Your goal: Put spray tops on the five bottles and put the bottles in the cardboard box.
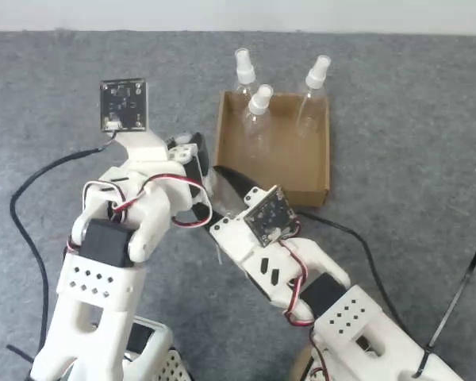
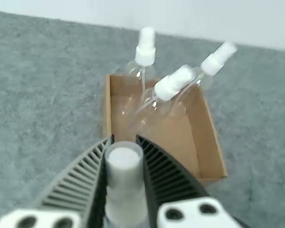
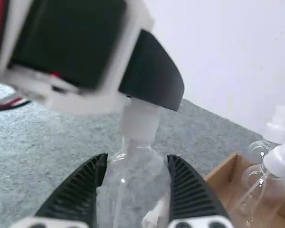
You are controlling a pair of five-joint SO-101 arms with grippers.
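The high camera looked steeply down on the table (image 1: 428, 159) from behind both arms (image 1: 103, 262), with the cardboard box (image 1: 301, 171) at the far side. Each wrist camera sat close behind its own gripper, the left gripper (image 2: 123, 140) and the right gripper (image 3: 136, 159), and faced the box. All three views shared the box and its bottles (image 1: 260, 119).

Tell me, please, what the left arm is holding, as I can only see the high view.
Observer: The left jaws are shut on a white spray top.
Operator: Thank you. Is the right arm holding anything?
Observer: Yes, the right jaws grip a clear bottle.
Operator: Where is the top relative to that bottle?
Observer: At the bottle's neck, held from above by the left jaws.
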